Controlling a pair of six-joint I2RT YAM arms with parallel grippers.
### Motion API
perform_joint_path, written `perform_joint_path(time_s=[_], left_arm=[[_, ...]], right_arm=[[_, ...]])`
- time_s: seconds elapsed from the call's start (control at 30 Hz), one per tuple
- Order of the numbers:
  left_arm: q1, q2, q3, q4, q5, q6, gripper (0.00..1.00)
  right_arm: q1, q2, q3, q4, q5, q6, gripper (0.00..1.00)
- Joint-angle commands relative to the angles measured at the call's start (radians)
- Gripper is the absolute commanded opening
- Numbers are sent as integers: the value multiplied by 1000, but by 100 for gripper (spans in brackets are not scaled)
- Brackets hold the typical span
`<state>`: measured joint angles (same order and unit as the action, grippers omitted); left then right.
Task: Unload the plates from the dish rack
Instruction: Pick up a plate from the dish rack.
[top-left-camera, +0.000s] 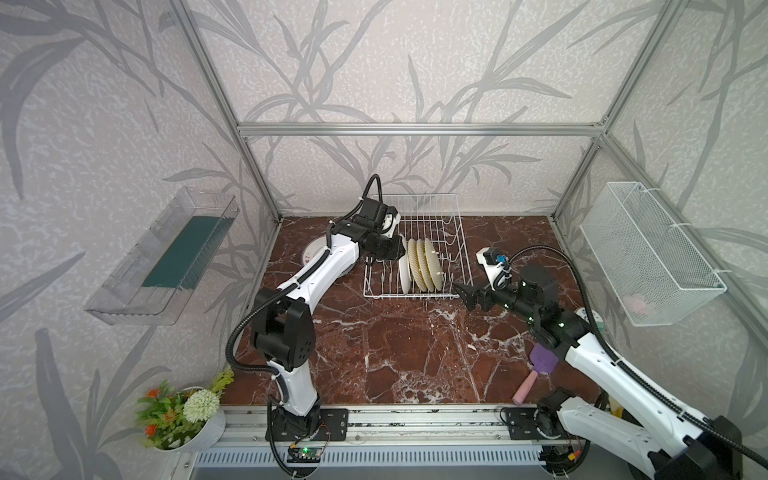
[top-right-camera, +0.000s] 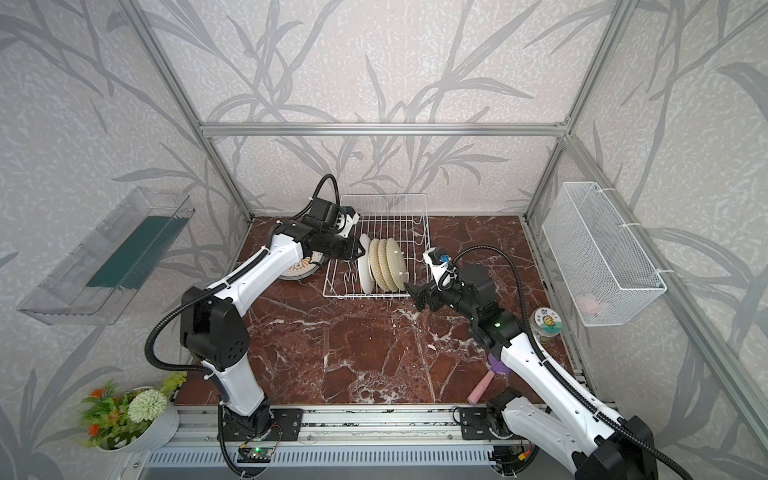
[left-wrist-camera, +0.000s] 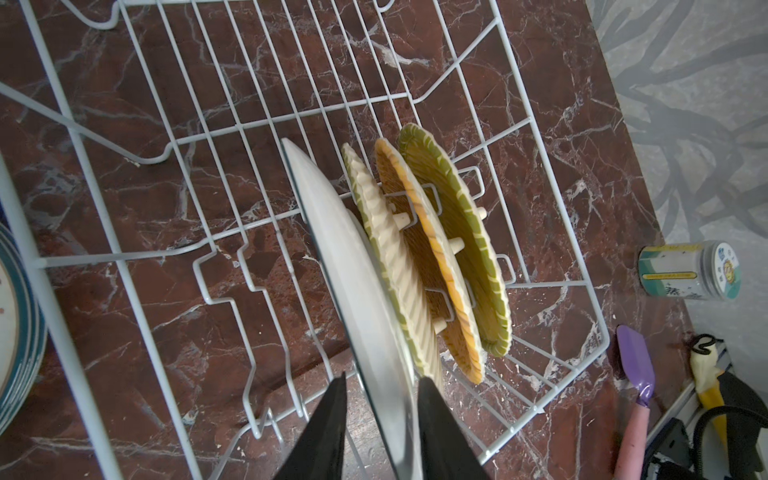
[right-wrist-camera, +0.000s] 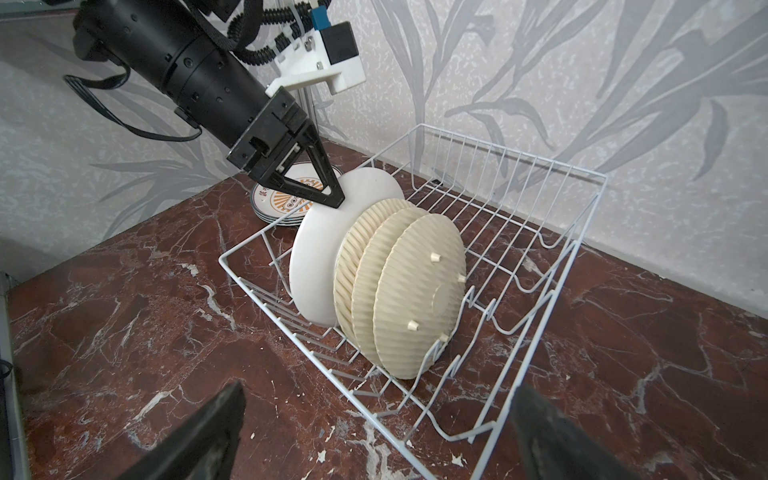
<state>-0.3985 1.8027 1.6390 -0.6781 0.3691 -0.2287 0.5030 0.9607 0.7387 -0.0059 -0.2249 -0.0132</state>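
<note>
The white wire dish rack (top-left-camera: 407, 296) (top-right-camera: 365, 296) (left-wrist-camera: 569, 224) (right-wrist-camera: 511, 150) holds one white plate (top-left-camera: 404, 274) (top-right-camera: 365, 270) (left-wrist-camera: 353, 270) (right-wrist-camera: 316, 257) on edge. Three yellow woven plates (top-left-camera: 428, 266) (top-right-camera: 390, 266) (left-wrist-camera: 453, 257) (right-wrist-camera: 415, 291) lean to the right of it. My left gripper (top-left-camera: 397, 249) (top-right-camera: 358, 249) (left-wrist-camera: 382, 376) (right-wrist-camera: 336, 199) straddles the white plate's top rim. One finger touches its back and a narrow gap shows at the other. A stack of sunburst plates (top-right-camera: 301, 268) (right-wrist-camera: 286, 199) lies on the table left of the rack. My right gripper (top-left-camera: 461, 293) (top-right-camera: 413, 293) (right-wrist-camera: 380, 388) stands open and empty at the rack's near right corner.
A jar with a printed lid (top-right-camera: 546, 326) (left-wrist-camera: 690, 270) and a purple spatula with a pink handle (top-left-camera: 536, 370) (left-wrist-camera: 636, 374) lie near the right arm. A mesh basket (top-left-camera: 652, 253) hangs on the right wall and a clear tray (top-left-camera: 166, 257) on the left. A flower pot (top-left-camera: 183, 411) sits at the front left.
</note>
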Motion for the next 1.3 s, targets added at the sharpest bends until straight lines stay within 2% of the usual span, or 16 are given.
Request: perform_joint_path(time_s=[0.0,0.6,1.0,1.27], left_arm=[[-5,8,2,4,11,-19,29],[-3,36,-8,19,39,-52,21],[1,51,-13,24,53,-56,12],[5,37,-29,51,73,-86,2]], right_arm=[[4,-14,-5,3,9,-9,99],[4,-27,-11,-1,12,-7,99],[4,-31,-10,-4,13,-5,99],[4,-25,-9,-3,12,-5,99]])
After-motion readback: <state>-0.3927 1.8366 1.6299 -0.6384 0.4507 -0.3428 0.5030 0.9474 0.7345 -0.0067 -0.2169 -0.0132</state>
